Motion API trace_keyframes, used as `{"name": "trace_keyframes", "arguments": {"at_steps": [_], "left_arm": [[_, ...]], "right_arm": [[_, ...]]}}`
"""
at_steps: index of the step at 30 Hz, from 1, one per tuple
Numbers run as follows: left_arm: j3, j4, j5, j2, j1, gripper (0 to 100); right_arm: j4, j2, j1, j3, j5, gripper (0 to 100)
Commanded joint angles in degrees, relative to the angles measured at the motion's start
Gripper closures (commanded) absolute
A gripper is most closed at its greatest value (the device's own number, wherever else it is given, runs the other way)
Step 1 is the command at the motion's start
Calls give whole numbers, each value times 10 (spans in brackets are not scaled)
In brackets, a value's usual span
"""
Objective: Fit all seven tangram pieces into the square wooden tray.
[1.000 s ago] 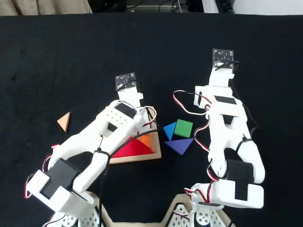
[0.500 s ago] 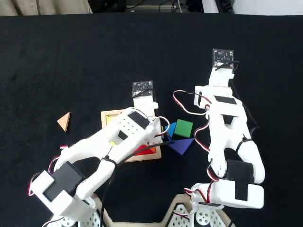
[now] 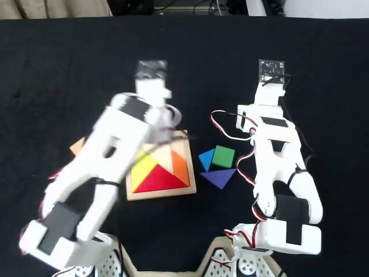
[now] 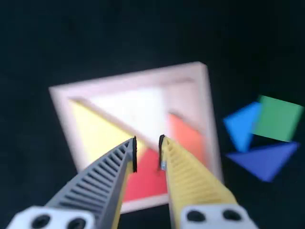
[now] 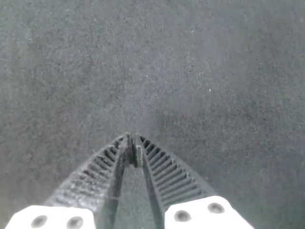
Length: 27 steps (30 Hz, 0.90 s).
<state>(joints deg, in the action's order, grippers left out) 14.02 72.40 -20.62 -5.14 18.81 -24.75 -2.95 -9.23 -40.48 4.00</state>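
Observation:
The square wooden tray (image 3: 161,194) lies at mid table and holds a yellow triangle (image 3: 142,167), a red triangle (image 3: 160,182) and an orange piece (image 3: 179,164); its far part is bare wood. A blue triangle (image 3: 205,160), a green square (image 3: 223,156) and a purple triangle (image 3: 220,178) lie together just right of the tray. My left gripper (image 4: 147,143) hangs above the tray (image 4: 128,80), slightly open, with nothing between its fingers. Over bare black cloth, my right gripper (image 5: 132,143) is shut and empty.
A tan triangle (image 3: 75,146) lies left of the tray, partly behind the left arm (image 3: 109,156). The right arm (image 3: 277,156) stands right of the loose pieces. Black cloth covers the whole table, with open room at the back and far left.
The left arm swung right over the tray's edge, then lifted back and to the left, uncovering the tray. The right arm has stayed still.

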Motion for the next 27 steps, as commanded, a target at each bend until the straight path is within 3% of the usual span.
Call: {"name": "trace_keyframes", "arguments": {"at_steps": [1,5,8,12,16,22,27], "left_arm": [[-35,32,183,-69,-161,895],[15,31,290,-130,-268,905],[110,-36,314,-211,-321,970],[271,-121,316,-324,-352,878],[352,-140,316,-358,-355,834],[393,-162,309,-330,-356,834],[480,-303,213,-328,-404,834]], "right_arm": [[6,-3,-4,29,-5,986],[-47,-13,24,43,0,986],[-120,-59,54,54,44,986],[-161,-143,88,19,142,986],[-180,-225,94,-32,207,985],[-431,-276,97,0,212,984],[-490,-228,85,8,214,987]]}}
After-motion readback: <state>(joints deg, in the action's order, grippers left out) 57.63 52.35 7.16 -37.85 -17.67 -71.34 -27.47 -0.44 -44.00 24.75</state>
